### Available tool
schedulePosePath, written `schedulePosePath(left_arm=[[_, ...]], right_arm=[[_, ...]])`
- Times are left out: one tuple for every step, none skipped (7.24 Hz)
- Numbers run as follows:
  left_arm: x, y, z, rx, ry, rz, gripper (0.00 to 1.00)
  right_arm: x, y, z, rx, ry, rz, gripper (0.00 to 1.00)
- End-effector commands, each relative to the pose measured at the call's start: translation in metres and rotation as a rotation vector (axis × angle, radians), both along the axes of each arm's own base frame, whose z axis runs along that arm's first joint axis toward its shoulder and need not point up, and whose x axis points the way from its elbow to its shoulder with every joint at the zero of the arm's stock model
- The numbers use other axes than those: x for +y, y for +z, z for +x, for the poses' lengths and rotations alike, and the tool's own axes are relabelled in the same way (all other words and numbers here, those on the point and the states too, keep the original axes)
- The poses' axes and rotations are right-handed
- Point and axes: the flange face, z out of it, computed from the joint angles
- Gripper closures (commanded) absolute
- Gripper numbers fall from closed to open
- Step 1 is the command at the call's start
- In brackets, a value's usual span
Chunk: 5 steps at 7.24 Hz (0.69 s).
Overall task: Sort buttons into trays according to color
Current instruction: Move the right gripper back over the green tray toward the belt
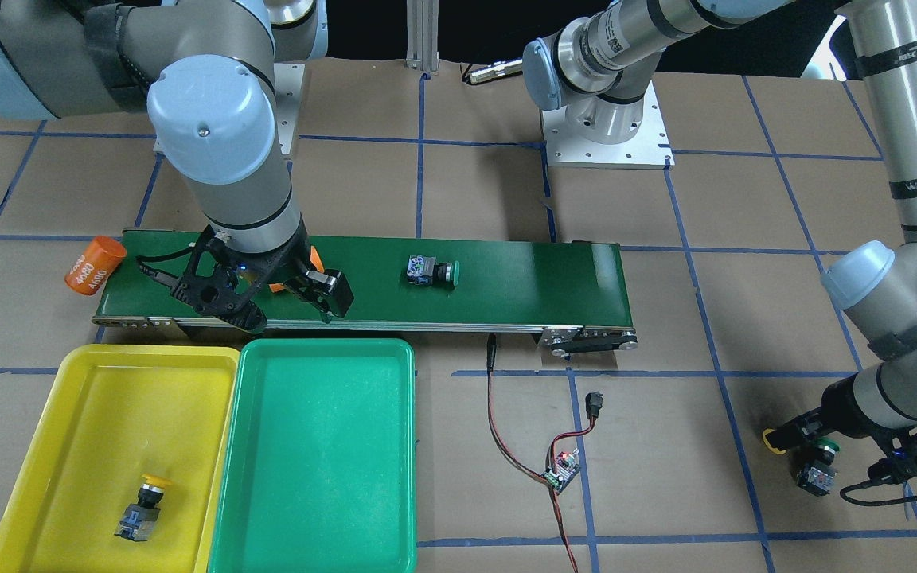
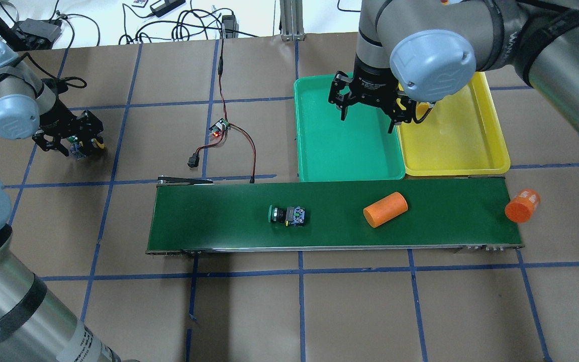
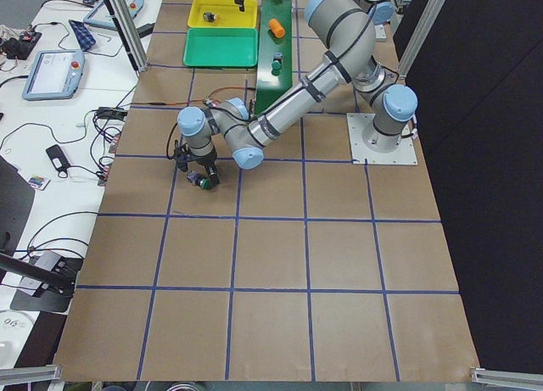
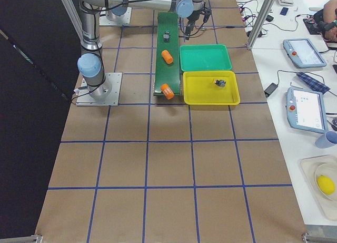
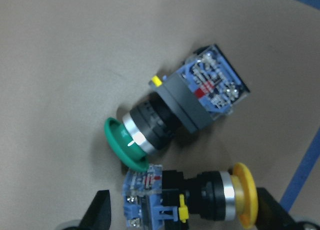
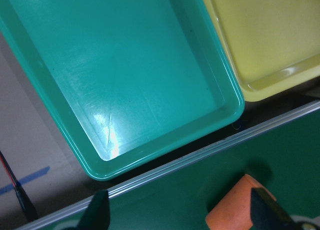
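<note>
A green button [image 2: 288,214] lies on its side mid-belt on the dark-green conveyor [image 2: 209,221]. One yellow button [image 1: 142,505] rests in the yellow tray [image 1: 68,414]. The teal-green tray [image 1: 323,446] beside it holds nothing. My right gripper [image 2: 367,123] hangs open and holds nothing, above the green tray's edge next to the belt. Far to the side on the brown table, my left gripper [image 5: 182,215] is open and low, its fingers [image 5: 97,210] bracketing a yellow button [image 5: 195,200]. A second green button [image 5: 170,115] lies just beyond that one.
One orange cylinder [image 2: 385,209] lies on the belt near my right gripper; another [image 2: 522,205], marked 4680, sits off the belt's end. A small circuit board [image 2: 220,128] with red and black wires lies on the table between the belt and my left arm.
</note>
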Motion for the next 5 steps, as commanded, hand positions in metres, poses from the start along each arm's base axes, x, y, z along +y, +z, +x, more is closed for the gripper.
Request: schedulePosePath(left_arm=[[-0.002, 0.001, 0.0, 0.01, -0.048, -0.013, 0.59], [-0.003, 0.006, 0.0, 0.005, -0.056, -0.02, 0.88], [0.0, 0.02, -0.018, -0.004, -0.063, -0.017, 0.95], [0.017, 0.047, -0.04, 0.014, -0.079, 0.002, 0.95], [0.039, 0.08, -0.087, 0.052, -0.129, 0.029, 0.94]], right_arm=[[0.021, -0.025, 0.021, 0.028, -0.272, 0.021, 0.0], [0.015, -0.031, 0.023, 0.023, -0.379, -0.009, 0.0], [0.014, -0.033, 0.024, 0.027, -0.458, -0.011, 0.0], [0.013, -0.037, 0.024, 0.03, -0.466, -0.007, 0.0], [0.013, -0.038, 0.024, 0.034, -0.474, -0.006, 0.0]])
